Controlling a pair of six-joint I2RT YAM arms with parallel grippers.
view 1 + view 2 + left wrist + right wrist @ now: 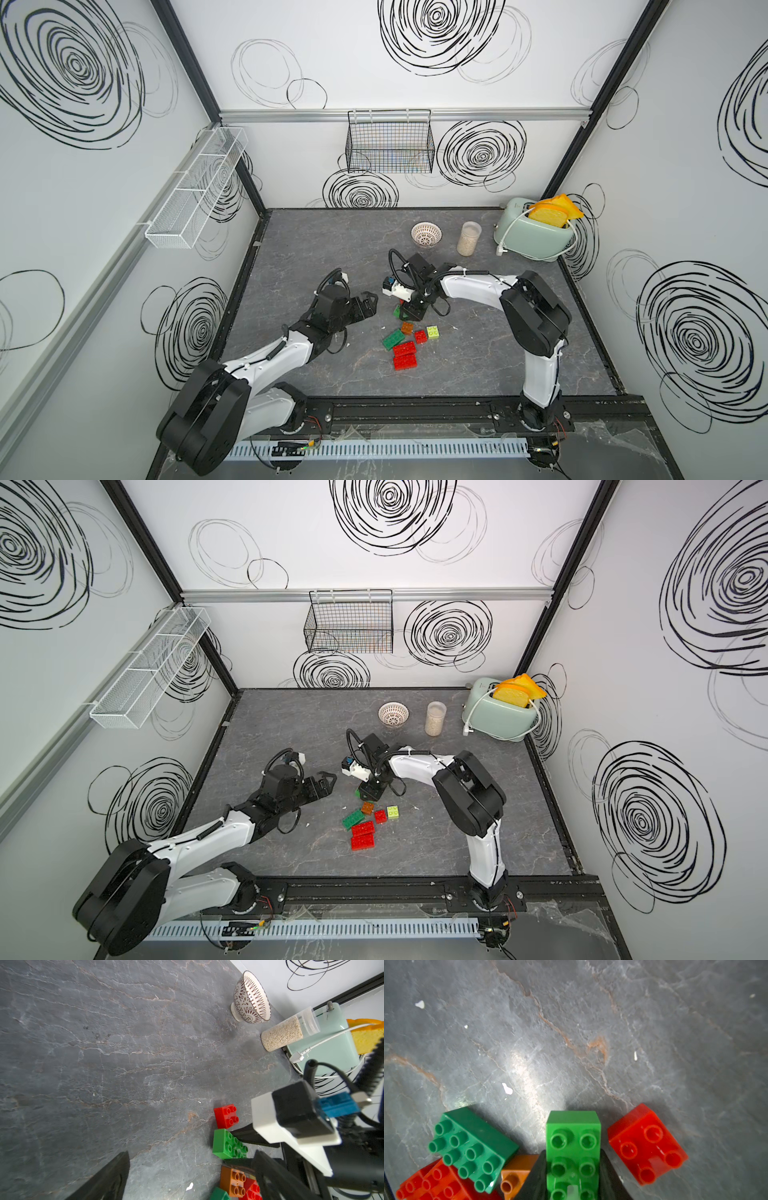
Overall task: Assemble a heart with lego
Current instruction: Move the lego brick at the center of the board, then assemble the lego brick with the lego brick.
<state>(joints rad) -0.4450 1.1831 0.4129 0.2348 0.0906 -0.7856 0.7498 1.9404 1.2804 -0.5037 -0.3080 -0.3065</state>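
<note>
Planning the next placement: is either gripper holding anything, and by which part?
Right gripper clamps the bright green brick by its two long sides. Left gripper is open and holds nothing.

You've got a bowl [426, 235], a jar [468, 239] of grains and a toaster [532, 241] holding yellow slices [552, 211] at the table's [311, 249] back. A black basket [390, 143] and a white rack [195, 191] hang on the walls.

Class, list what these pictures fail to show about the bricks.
- Green brick in the right pincer: rear end cut off by the right wrist view's edge; nearly hidden under that pincer in both top views.
- Orange brick: partly behind the pincer's finger, right wrist view.
- Long red bricks: cut off by the frame's edge, right wrist view.
</note>
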